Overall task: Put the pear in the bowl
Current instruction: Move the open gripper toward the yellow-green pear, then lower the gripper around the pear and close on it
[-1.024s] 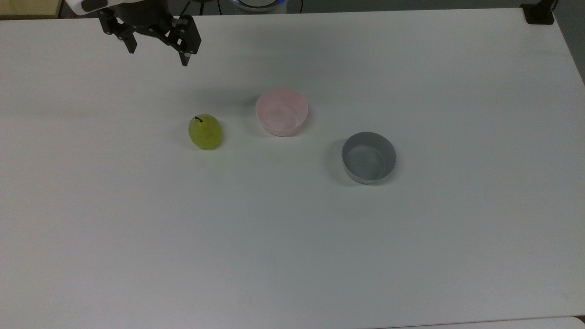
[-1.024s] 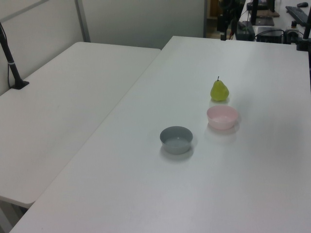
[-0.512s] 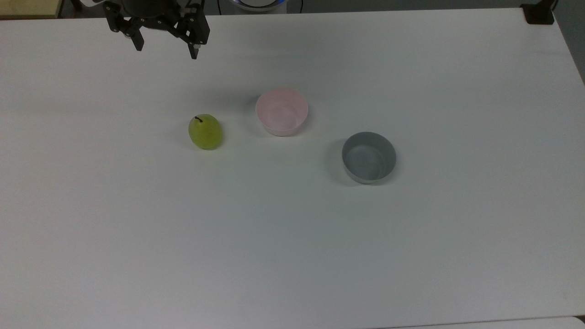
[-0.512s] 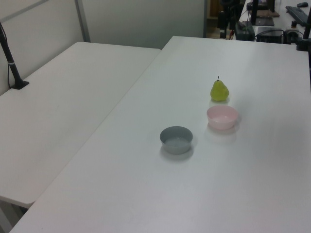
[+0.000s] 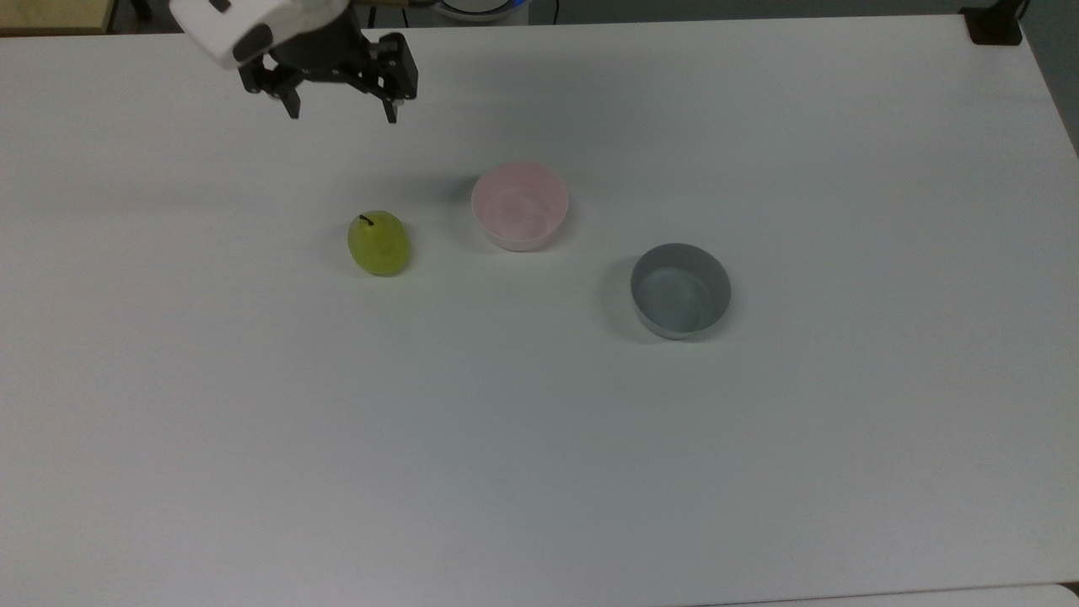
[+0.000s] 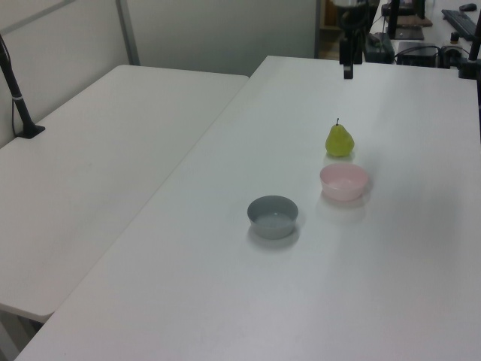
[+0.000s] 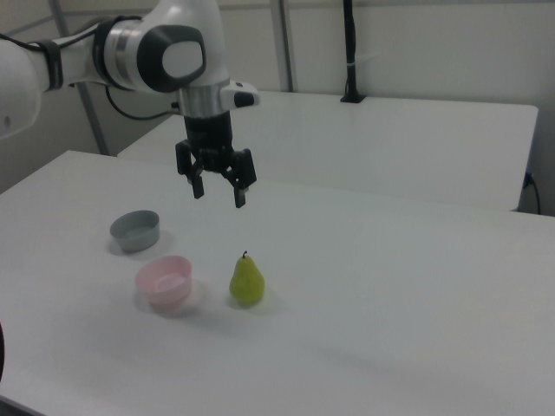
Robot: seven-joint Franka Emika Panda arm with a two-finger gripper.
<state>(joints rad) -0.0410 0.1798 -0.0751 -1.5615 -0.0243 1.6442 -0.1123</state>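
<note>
Smooth, likely slippery pear [image 5: 378,243] stands upright; grip its wide belly; end effector [image 5: 342,110] hovers wide, empty.

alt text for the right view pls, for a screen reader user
A white robot arm holds its black two-finger gripper, fingers open and pointing down, in the air above a white table. Below it a small yellow-green pear stands upright with its dark stem up, untouched. A pale pink plastic bowl sits just to the right view's left of the pear, and a grey bowl lies farther back-left.

The hand [image 5: 343,110] has shifted toward the top view's right.
</note>
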